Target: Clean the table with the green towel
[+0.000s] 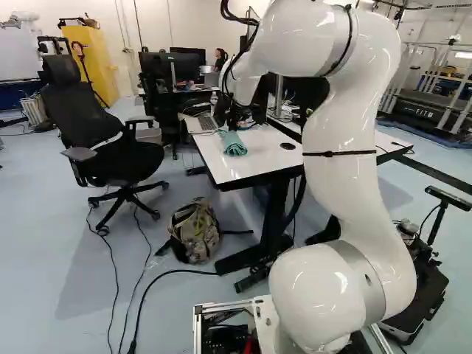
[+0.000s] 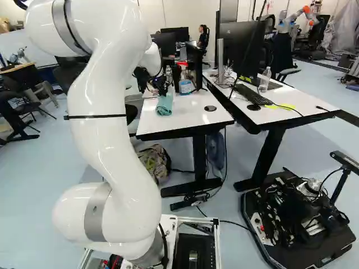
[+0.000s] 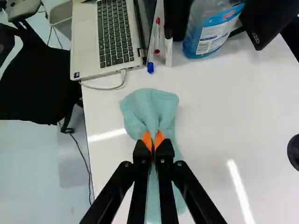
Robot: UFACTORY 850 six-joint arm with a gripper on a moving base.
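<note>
Green cloth towel (image 3: 149,105), pinched between the orange pads (image 3: 147,140) of the black gripper (image 3: 153,140), looks light and limp, best held by that gathered middle. It lies left on the white-topped table (image 3: 224,116), a silver laptop (image 3: 86,44) beyond.

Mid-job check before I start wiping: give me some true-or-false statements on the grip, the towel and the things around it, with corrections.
1. The fingers are pinching the green towel. True.
2. The pens are between the laptop and the blue-labelled bottle. True.
3. The towel covers the laptop's keyboard. False: the laptop is uncovered, apart from the towel, on the table.
4. The backpack hangs from the office chair. False: it is on the floor.
5. The bottle is lying on its side. False: it stands upright.
</note>
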